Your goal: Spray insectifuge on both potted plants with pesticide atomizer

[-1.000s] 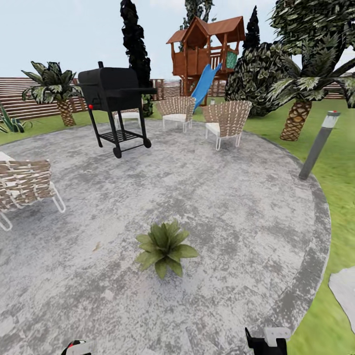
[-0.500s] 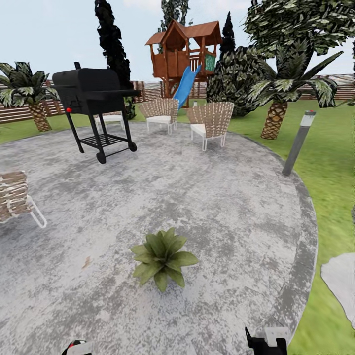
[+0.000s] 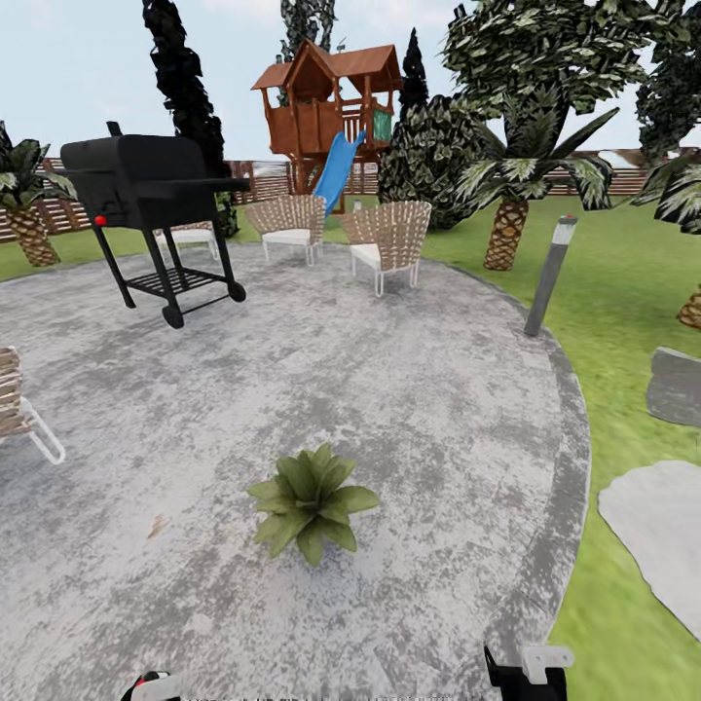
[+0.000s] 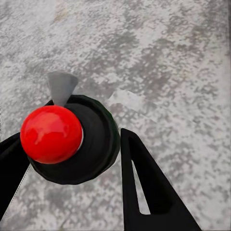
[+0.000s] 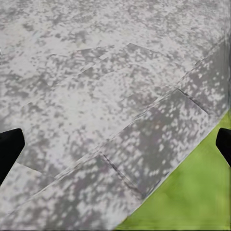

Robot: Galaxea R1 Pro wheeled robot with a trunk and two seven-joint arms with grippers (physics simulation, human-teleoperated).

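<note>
From my head camera I see one potted plant (image 3: 310,501) standing on the grey mottled paving (image 3: 389,389), below and slightly left of the picture's centre. The black barbecue grill (image 3: 146,195) is far away at 10 o'clock, two woven chairs (image 3: 389,239) at 12 o'clock, and the grey bollard lamp (image 3: 550,273) at 2 o'clock on the paving's edge, beside the lawn (image 3: 633,292).

In my left wrist camera the left pincer (image 4: 72,159) is closed on the pesticide atomizer (image 4: 72,139); I look down on its black spray head with the red tip, a dark finger on each side.

In my right wrist camera the right pincer (image 5: 115,144) is wide apart with nothing between its fingers (image 5: 9,147), above paving and grass.
</note>
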